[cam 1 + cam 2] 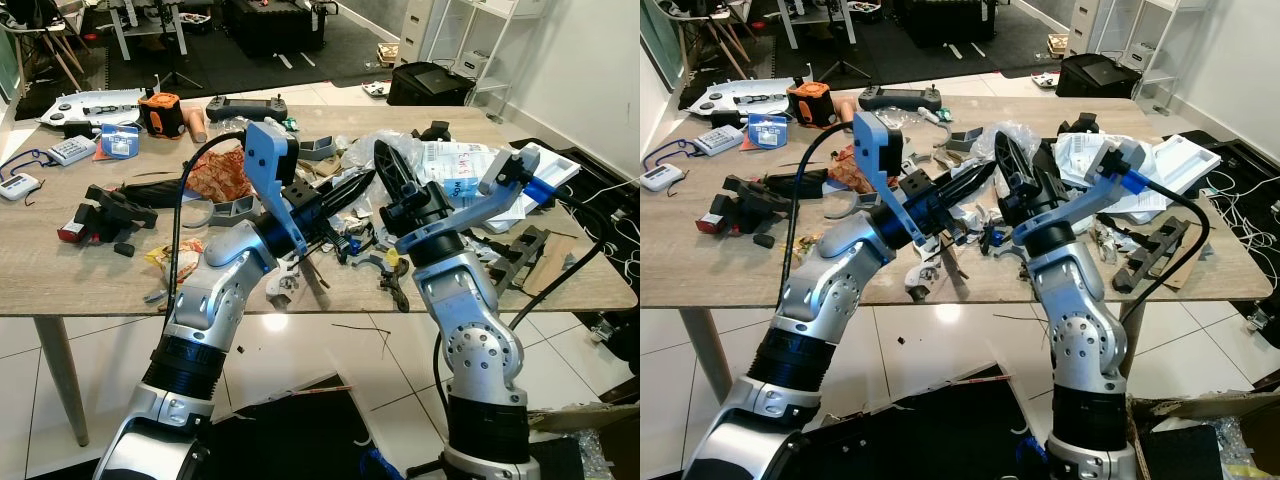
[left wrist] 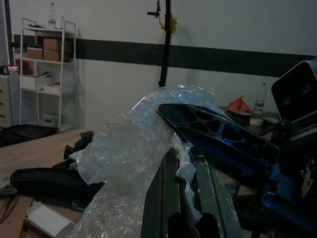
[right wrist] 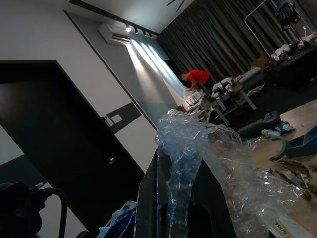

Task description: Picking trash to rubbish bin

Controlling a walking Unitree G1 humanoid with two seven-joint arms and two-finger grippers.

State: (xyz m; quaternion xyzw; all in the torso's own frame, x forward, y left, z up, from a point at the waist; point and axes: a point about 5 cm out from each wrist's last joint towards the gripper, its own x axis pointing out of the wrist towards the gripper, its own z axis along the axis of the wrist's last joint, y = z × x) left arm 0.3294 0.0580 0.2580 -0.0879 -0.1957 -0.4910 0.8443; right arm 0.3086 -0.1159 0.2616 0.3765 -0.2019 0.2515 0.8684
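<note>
Left eye view, nearest: a black bin bag (image 1: 290, 425) lay on the floor by the robot's legs, below the table edge.
Arms: both arms reached up over the cluttered wooden table (image 1: 90, 270).
Left gripper (image 1: 350, 188): its long black fingers pointed across toward the right. In the left wrist view they were pressed close on a bit of clear plastic wrap (image 2: 133, 148).
Right gripper (image 1: 388, 165): its fingers pointed up and away. In the right wrist view they were squeezed on a twisted strip of the same clear plastic.
Where the trash was: the plastic wrap was held up above the middle of the table, just past both grippers' tips, bunched up in a heap. Both grippers touched it.
Which arm was nearer: about the same; the tips nearly crossed at the plastic.
Way it lay: the heap had no clear long side, I think. It spread from the left gripper's tips toward the right one.
Next move, my guess: the left gripper lets go and the right one takes it to the right.
Farther back: a remote controller (image 1: 246, 106) and an orange box (image 1: 160, 113) sat near the far edge.
</note>
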